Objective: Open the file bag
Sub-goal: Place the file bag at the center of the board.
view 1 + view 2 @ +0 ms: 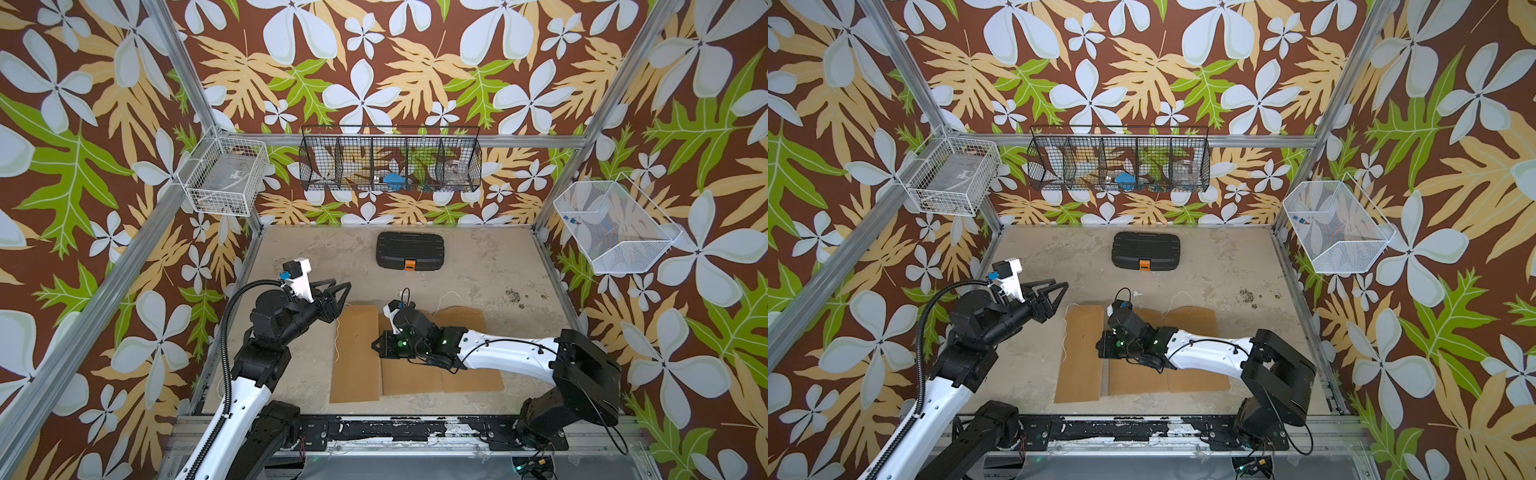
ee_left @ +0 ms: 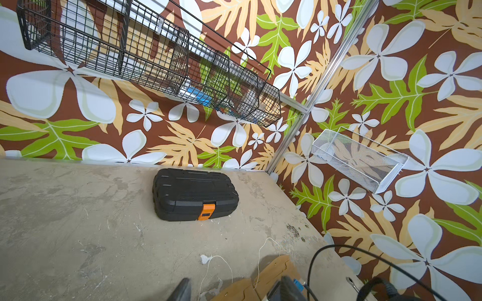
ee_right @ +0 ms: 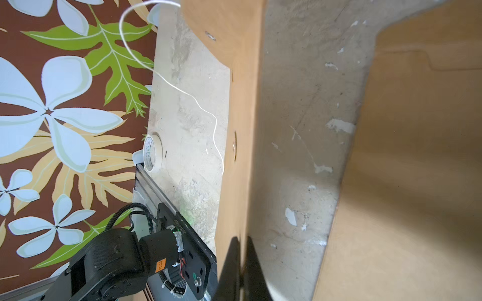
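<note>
We read the table as a clock face from above, with six o'clock at the robot's own edge. The file bag, made of brown kraft paper, lies a little off centre toward seven o'clock.

Our right gripper is clamped on the bag's three o'clock long edge. In the right wrist view its dark fingers press together with the paper between them. That edge stands off the table, so we see the sheet almost edge-on. On the bag we make out a small round string button. A loose white string trails over the table on the bag's nine o'clock side.

Our left gripper hangs above the table at about ten o'clock, apart from the bag. Its jaws are parted and nothing is between them.

What look like two further kraft bags lie flat toward five o'clock, partly under the right arm. A black tool case with an orange latch sits at twelve o'clock with its lid shut. A roll of masking tape lies flat near the left arm's base.

On the walls we see a black wire basket at twelve o'clock, a white wire basket at ten and a white mesh basket at two.
</note>
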`<act>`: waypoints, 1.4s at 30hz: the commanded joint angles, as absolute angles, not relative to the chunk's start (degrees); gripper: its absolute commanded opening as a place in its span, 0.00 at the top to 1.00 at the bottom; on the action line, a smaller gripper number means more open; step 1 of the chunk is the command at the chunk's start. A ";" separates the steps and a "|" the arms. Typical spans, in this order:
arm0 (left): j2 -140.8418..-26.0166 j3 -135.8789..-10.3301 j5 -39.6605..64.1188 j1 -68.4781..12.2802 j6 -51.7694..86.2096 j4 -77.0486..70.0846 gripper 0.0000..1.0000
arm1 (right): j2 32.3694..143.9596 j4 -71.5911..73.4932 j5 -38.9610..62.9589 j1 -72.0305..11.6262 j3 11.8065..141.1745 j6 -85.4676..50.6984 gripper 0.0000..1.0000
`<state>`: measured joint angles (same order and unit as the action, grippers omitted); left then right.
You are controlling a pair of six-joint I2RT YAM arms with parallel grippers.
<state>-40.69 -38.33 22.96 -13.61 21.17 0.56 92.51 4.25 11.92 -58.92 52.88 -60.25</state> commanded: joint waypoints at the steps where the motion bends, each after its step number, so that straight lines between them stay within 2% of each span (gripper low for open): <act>1: -40.56 -38.47 23.56 -13.53 20.96 -0.44 0.42 | 94.60 5.49 12.34 -59.11 53.99 -60.63 1.00; 8: -40.69 -38.52 23.40 -13.52 20.76 -0.18 0.42 | 98.89 3.89 12.23 -59.14 57.17 -59.30 0.98; 29: -40.70 -38.58 23.40 -13.54 20.42 0.01 0.42 | 102.13 -1.22 9.69 -58.43 59.77 -58.78 0.76; 42: -40.69 -38.58 23.52 -13.54 20.30 0.10 0.43 | 102.18 -2.10 8.97 -58.38 59.43 -59.21 0.74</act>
<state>-40.82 -38.33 22.96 -13.61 20.91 0.60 102.35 -1.48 10.11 -58.33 59.37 -59.18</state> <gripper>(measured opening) 0.575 0.260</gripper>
